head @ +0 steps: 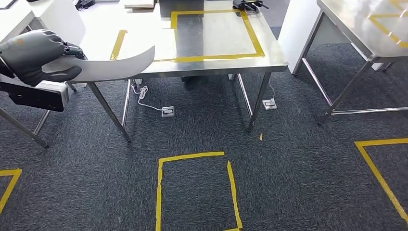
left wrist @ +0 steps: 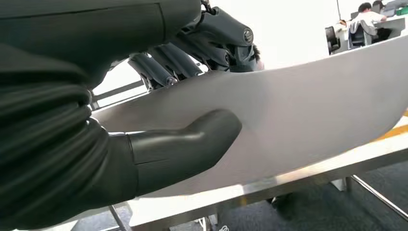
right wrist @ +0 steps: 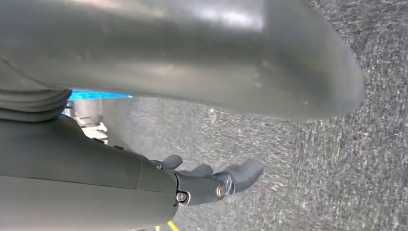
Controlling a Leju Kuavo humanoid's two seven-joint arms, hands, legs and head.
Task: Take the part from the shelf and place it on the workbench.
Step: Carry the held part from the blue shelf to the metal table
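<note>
Part in transit: slip and snag risks

Part [head: 113, 65]: curved white panel at 10 o'clock, gripped at one end by left hand [head: 36, 55], free end over workbench [head: 216, 62] corner. Right hand [right wrist: 211, 180] empty, fingers loosely apart. Risks: long overhang twisting loose; tip catching bench edge.

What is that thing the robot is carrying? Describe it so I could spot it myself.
Look at the steel workbench with the yellow tape rectangle, then along its front edge to the left. There the robot's dark left hand holds a flat white curved part; it is long and blade-shaped, tapering to a point over the bench edge.
</note>
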